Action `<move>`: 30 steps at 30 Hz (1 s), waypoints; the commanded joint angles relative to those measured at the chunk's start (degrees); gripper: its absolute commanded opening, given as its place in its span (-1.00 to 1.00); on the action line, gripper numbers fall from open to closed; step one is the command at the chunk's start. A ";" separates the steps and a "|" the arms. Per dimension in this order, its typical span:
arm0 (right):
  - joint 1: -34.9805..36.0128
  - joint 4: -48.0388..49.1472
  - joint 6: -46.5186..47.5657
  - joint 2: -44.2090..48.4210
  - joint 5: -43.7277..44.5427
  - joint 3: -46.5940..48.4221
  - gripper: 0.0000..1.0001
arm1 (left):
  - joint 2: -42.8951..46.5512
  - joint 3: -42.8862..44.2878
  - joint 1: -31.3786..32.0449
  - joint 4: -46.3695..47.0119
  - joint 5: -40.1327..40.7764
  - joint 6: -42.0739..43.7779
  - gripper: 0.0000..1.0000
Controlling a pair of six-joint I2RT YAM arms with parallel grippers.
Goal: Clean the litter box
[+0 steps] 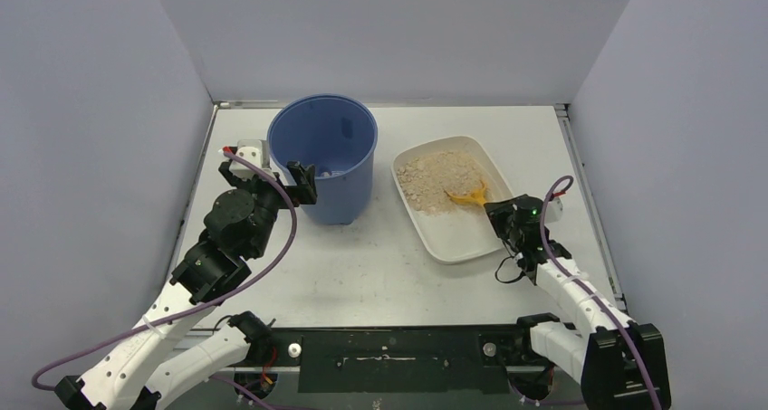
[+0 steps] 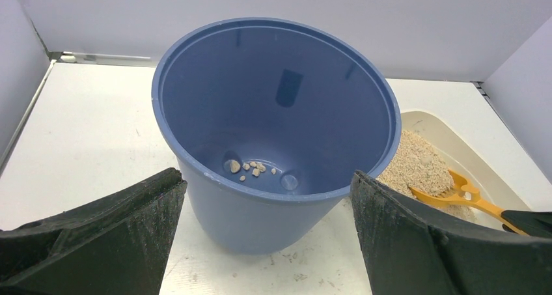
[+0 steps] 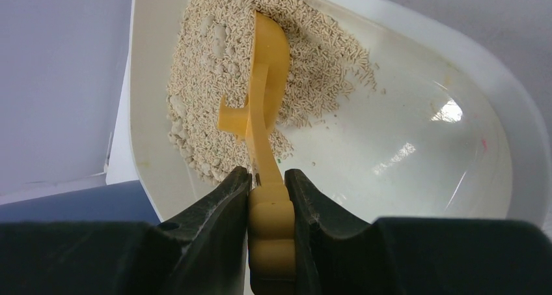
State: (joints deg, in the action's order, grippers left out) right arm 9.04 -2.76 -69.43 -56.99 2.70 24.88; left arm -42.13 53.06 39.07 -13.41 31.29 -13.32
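The white litter box (image 1: 462, 238) lies right of centre, with tan granules (image 1: 439, 179) heaped in its far half; it also shows in the right wrist view (image 3: 455, 145) and at the right of the left wrist view (image 2: 478, 158). My right gripper (image 1: 501, 213) is shut on the handle of the yellow scoop (image 3: 267, 80), whose head rests tilted in the granules. The blue bucket (image 1: 324, 157) stands upright left of the box, with a few clumps (image 2: 250, 168) on its bottom. My left gripper (image 1: 303, 182) is open wide, its jaws both in front of the bucket's near wall, apart from it.
Grey walls close in the table on the left, back and right. The near half of the litter box is bare white plastic (image 3: 403, 178). A black rail (image 1: 389, 356) runs along the table's near edge between the arm bases.
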 commanded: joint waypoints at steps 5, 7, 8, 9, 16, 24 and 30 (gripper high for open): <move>-0.07 6.37 4.86 -4.66 0.86 -4.74 -1.00 | -0.40 -0.11 0.30 3.04 -1.15 0.45 0.93; -0.07 8.19 5.13 -5.21 0.91 -5.77 -1.00 | -0.64 -0.12 0.35 3.21 -2.23 0.68 0.93; -0.07 8.76 5.16 -5.50 0.67 -6.07 -1.00 | -0.82 -0.17 0.43 3.35 -3.29 1.07 0.93; -0.03 9.00 5.18 -5.83 0.38 -6.22 -1.00 | -0.96 -0.07 0.55 3.55 -4.51 1.55 0.93; -0.07 6.53 5.44 -6.73 -0.59 -6.16 -1.00 | -8.27 9.01 0.57 -0.87 -13.11 2.42 0.93; -0.15 3.42 5.16 -6.34 -0.88 -4.85 -1.00 | -20.10 22.60 1.46 -5.23 -15.44 2.35 0.93; -0.32 0.60 5.36 -6.47 -0.49 -3.88 -1.00 | -30.97 32.33 4.44 -6.18 -16.13 4.69 0.93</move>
State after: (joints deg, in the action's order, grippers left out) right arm 8.97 9.32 -67.09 -61.67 1.65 21.30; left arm -67.07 78.26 41.56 -18.94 17.04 -10.81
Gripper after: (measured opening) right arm 0.234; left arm 0.961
